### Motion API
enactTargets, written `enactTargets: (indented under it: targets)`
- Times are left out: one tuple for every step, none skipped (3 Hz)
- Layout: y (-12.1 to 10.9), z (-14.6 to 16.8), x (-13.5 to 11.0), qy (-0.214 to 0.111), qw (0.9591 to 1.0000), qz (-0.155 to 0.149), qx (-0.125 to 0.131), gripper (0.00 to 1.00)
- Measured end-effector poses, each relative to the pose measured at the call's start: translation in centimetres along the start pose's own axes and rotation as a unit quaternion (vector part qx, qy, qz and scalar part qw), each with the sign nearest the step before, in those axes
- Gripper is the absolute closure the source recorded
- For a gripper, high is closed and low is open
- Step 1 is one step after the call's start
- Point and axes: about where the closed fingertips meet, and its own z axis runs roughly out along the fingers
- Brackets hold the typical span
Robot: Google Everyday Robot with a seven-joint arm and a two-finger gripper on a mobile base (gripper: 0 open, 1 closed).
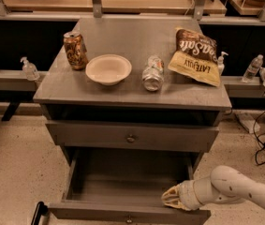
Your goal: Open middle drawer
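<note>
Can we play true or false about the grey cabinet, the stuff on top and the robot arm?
1. The bowl on top has nothing in it. True.
2. The bottom drawer is shut. False: it is pulled far out, and its inside looks bare.
3. The gripper is at the knob of the middle drawer. False: it is lower down, at the right end of the bottom drawer's front edge.
4. The chip bag lies to the picture's right of the silver can. True.
5. The brown can is lying on its side. False: it stands upright beside the bowl.
</note>
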Motion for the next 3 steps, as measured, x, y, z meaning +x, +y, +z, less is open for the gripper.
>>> enactTargets:
  targets:
    - [0.5, -0.4, -0.2, -0.006, 1.0, -0.003, 0.0, 1.0]
    - [0.1, -1.4, -1.1, -0.024, 0.9996, -0.009, 0.012, 1.0]
    - [-2.0, -3.1, -3.1, -0.052, 0.9978, -0.019, 0.037, 1.0]
